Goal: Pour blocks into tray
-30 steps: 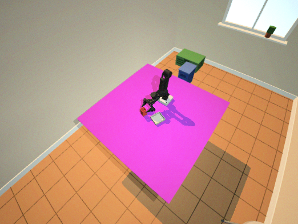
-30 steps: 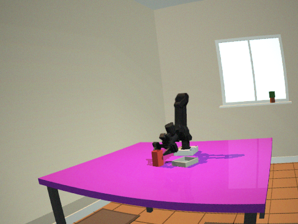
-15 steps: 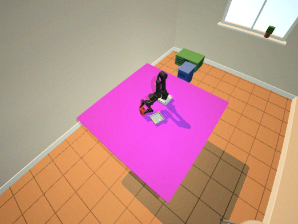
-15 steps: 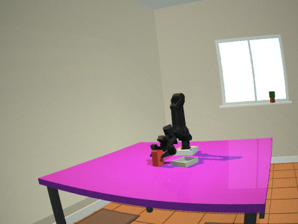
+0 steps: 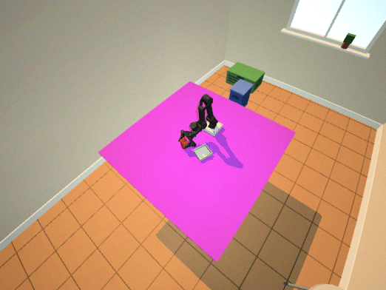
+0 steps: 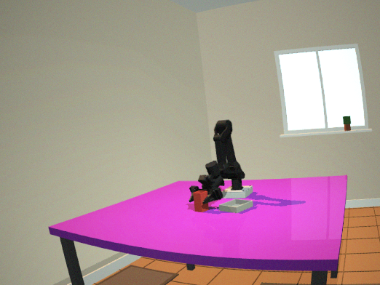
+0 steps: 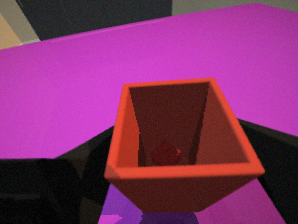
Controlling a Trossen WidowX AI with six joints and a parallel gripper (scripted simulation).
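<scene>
Nothing to read out right now: not one word, label, brand name, number or sign can be made out in any of the three views.
</scene>
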